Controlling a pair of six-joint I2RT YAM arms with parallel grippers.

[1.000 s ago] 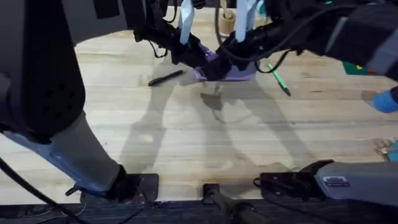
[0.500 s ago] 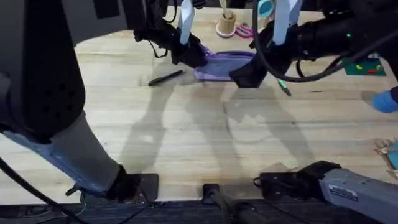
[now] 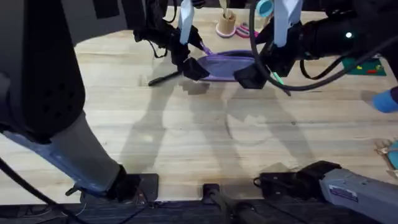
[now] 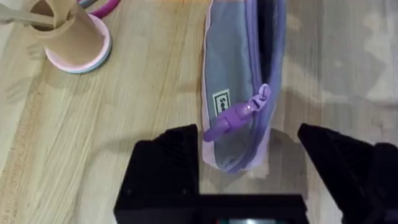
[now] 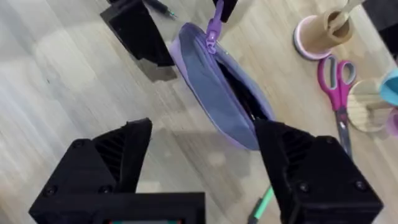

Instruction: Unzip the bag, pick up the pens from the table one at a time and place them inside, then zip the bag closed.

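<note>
The lavender bag [image 3: 225, 65] lies on the table [image 3: 205, 137] at the back middle, its zipper showing a dark gap along the top [image 4: 268, 25]. My left gripper [image 3: 194, 67] is open, its fingers [image 4: 166, 169] astride the bag's left end [image 4: 233, 81], where the purple zipper pull [image 4: 239, 115] hangs. Over the bag's right end hovers my right gripper [image 3: 252, 76], open and holding nothing [image 5: 205, 168]. The black pen [image 3: 165, 78] lies just left of the bag. The green pen [image 3: 278, 81] lies to the right, partly under the right arm.
Behind the bag stand a tape roll with a wooden holder [image 3: 227, 23] and pink-handled scissors [image 3: 244, 30]. A green card [image 3: 364, 65] and a blue object [image 3: 385, 99] lie at the right edge. Bare wood stretches across the front half.
The right gripper slid from the bag's left end to its right end. The bag settled onto the table, and the left gripper opened.
</note>
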